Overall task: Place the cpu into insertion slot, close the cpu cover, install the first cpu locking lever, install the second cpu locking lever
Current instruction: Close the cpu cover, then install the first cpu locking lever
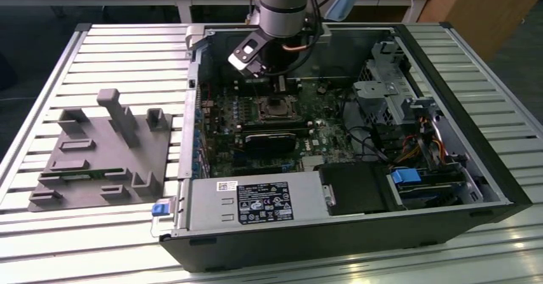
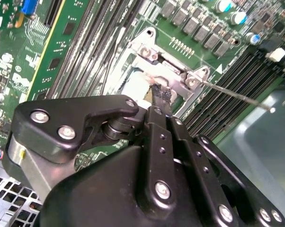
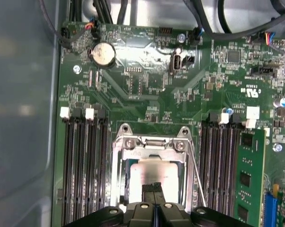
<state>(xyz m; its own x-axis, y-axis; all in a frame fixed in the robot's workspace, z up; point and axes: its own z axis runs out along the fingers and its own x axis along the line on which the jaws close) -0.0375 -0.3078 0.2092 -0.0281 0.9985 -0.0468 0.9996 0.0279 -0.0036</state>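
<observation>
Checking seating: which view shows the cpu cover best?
First wrist view: the cpu cover lies face-on, its frame visible on three sides. The second wrist view shows it slanted, partly behind the gripper; the exterior view, below the arm.

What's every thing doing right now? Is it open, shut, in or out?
cover: down flat on the socket.
cpu: seated under the cover, top showing through the cut-out.
hand: shut, tip right at the cpu.
lever: sticking out sideways, looks unlatched.
case: open, side panel off.
</observation>
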